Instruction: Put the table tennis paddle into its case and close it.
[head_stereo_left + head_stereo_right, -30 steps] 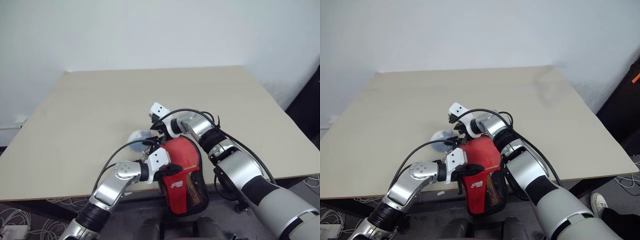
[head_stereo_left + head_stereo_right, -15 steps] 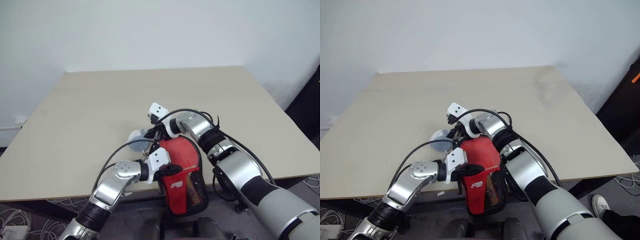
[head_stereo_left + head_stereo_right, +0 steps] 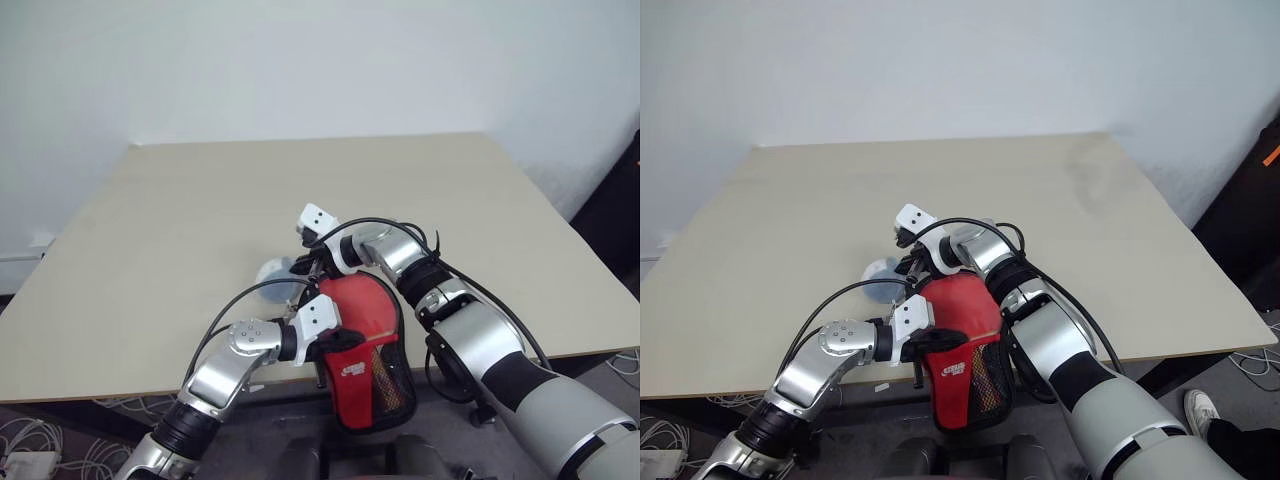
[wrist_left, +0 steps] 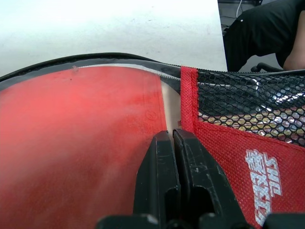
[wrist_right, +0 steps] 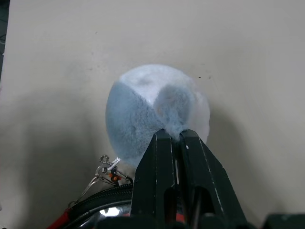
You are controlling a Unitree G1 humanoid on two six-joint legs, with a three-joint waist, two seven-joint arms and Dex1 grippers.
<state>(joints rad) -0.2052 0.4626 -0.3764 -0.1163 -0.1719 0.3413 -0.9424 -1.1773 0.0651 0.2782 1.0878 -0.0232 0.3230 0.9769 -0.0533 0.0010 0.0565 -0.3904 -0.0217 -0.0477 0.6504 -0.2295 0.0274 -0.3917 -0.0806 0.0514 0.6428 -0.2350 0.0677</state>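
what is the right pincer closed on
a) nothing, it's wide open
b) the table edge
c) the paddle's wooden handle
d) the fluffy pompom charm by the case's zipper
d: the right pincer is shut on the fluffy blue-and-white pompom beside the case.

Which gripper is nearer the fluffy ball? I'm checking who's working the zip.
Right. The right gripper is shut on the fluffy ball; the left gripper is pinching the case lower down.
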